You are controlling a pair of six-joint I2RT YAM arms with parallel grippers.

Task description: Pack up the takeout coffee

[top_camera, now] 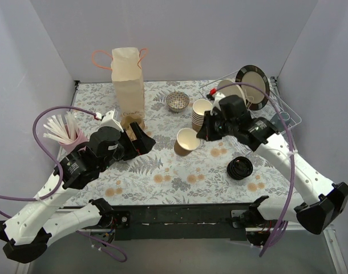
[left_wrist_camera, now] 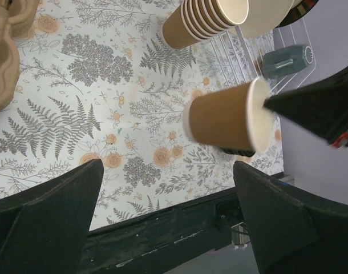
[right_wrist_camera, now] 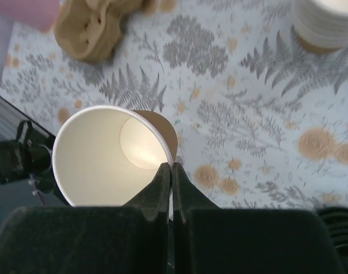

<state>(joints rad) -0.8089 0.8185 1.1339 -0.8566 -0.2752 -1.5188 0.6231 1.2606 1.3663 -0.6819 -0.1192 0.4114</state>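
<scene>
Along the near edge, at 6 o'clock, a black rail is carrying both arm bases, and the table (top_camera: 162,182) beyond it is showing a pale cloth printed with grey ferns and orange flowers. Toward 9 o'clock of centre, the left gripper (top_camera: 141,141) is hanging with its jaws spread fully wide and nothing between them. A stack of black lids (top_camera: 239,168) is lying flat at about 4 o'clock, well apart from the cup. At the centre, the right gripper (top_camera: 203,132) is pinching the rim of the brown paper cup (top_camera: 187,141) with its fingers pressed together. The cup is tilting with its cream inside open to view, and I cannot tell whether its base is touching the cloth. Just beyond it, a stack of paper cups (top_camera: 201,114) is standing. A pink cup of straws (top_camera: 71,140) is sitting at 9 o'clock, with a cardboard cup carrier (right_wrist_camera: 85,28) near it. Farther out, a small patterned bowl (top_camera: 177,101) is resting near 12 o'clock, a tall paper bag (top_camera: 128,85) is standing upright at 11 o'clock, and a wire rack (top_camera: 282,108) is holding a dark-rimmed plate (top_camera: 253,83) at 1 o'clock. Plain grey walls (top_camera: 179,34) are enclosing the table on three sides.
</scene>
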